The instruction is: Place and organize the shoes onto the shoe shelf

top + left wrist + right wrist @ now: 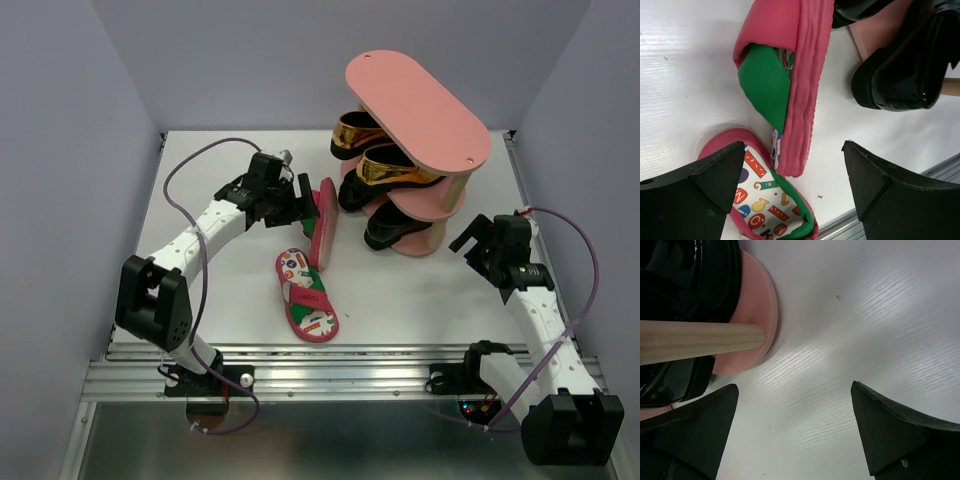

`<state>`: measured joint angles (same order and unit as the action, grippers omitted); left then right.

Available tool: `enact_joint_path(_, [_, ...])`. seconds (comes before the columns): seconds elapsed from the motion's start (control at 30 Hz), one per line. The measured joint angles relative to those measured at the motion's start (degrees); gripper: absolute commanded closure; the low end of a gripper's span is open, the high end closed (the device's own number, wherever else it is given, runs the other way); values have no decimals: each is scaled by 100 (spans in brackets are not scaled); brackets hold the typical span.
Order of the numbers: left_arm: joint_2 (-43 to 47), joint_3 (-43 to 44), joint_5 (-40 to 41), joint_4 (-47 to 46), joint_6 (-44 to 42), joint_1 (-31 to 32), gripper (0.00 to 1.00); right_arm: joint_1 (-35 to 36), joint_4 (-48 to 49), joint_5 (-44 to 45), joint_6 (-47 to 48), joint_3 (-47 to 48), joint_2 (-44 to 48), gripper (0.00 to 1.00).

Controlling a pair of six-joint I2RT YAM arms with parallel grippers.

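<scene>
Two shoes off the shoe shelf (418,105); edge-up flip-flop (322,228) just ahead of my left gripper (794,145), jaws spread wide; flat flip-flop (306,295) beside it; my right gripper (794,386) gapes empty

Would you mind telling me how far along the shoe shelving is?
Done: both gold loafers and both black loafers sit on the shelf's lower tiers. In hand: nothing; the open left gripper is by the on-edge flip-flop. Left: it and the flat flip-flop; top board bare.
</scene>
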<state>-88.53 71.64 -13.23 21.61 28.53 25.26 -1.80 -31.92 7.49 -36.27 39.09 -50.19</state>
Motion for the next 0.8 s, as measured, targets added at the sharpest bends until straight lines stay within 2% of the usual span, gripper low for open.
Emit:
enact_joint_path(0.2, [-481, -199, 136, -326, 144, 240, 14, 0, -9, 0, 0, -59, 81, 0])
enact_joint_path(0.3, [-833, -184, 282, -507, 208, 376, 23, 0, -7, -2, 0, -59, 81, 0])
enact_joint_path(0.4, [-1211, -116, 420, -605, 302, 505, 44, 0, -7, -2, 0, -59, 81, 0])
enact_joint_path(0.43, [-1311, -101, 481, -632, 343, 544, 67, 0, -9, 0, 0, -59, 85, 0])
enact_joint_path(0.53, [-1342, 44, 654, -570, 407, 619, 100, 0, -9, 0, 2, -59, 109, 0])
enact_joint_path(0.8, [-1353, 1110, 1950, 621, 299, 597, 100, 0, -11, 0, 2, -59, 107, 0])
